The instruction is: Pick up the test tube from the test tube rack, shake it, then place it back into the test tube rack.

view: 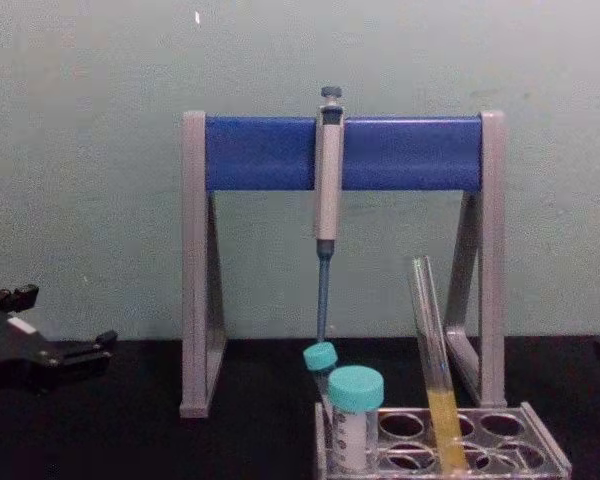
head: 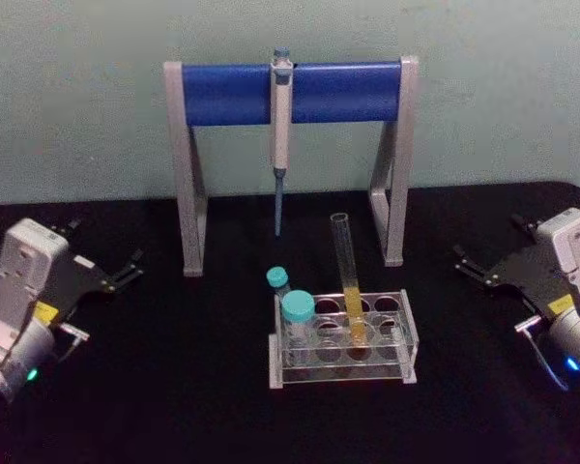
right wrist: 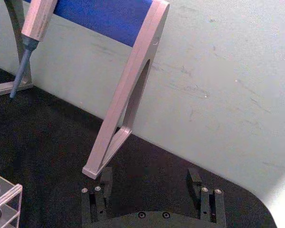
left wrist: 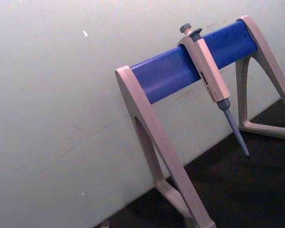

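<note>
Currently: test tube [head: 347,278] sits tilted in test tube rack [head: 407,340], both claws off it.
Rack base is cut off at chest view's bottom edge. Yellow liquid fills the tube's lower part. Two teal-capped tubes [head: 298,307] at rack's left end. Left claw [head: 129,270] and right claw [head: 471,263] both released, out at opposite desk [head: 174,387] sides, well apart from rack.

Chest view crops the test tube rack [view: 545,440] base and the test tube [view: 432,330] bottom end; right wrist view cuts off the pipette [right wrist: 31,28] top.
</note>
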Controlling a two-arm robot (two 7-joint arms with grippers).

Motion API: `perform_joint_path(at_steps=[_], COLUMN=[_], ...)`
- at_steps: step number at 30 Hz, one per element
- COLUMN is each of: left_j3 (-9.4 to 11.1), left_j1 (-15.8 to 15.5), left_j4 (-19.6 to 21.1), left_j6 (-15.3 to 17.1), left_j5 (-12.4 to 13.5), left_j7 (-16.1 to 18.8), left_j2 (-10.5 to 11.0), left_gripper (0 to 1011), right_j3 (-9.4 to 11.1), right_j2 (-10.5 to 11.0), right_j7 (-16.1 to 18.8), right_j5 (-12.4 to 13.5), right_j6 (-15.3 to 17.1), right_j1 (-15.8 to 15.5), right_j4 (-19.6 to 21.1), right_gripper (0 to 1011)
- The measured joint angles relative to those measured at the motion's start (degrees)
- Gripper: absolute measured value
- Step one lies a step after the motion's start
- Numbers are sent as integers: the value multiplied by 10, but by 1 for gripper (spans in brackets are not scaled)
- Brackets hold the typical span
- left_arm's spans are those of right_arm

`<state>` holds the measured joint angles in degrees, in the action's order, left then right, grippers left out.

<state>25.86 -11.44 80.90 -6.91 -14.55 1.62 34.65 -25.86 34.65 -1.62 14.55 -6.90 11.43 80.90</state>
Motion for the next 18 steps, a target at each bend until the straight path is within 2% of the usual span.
perform_joint_path(at_steps=[18], left_j3=[0], left_j1=[0], left_j4=[0], left_j6=[0], left_j5=[0], left_j7=[0], left_j2=[0], left_gripper=[1001], right_j3=[0], right_j2=[0], right_j7=[0], right_j5=[0], right_j6=[0], right_j1=[0], right_j4=[0], right_gripper=[1000])
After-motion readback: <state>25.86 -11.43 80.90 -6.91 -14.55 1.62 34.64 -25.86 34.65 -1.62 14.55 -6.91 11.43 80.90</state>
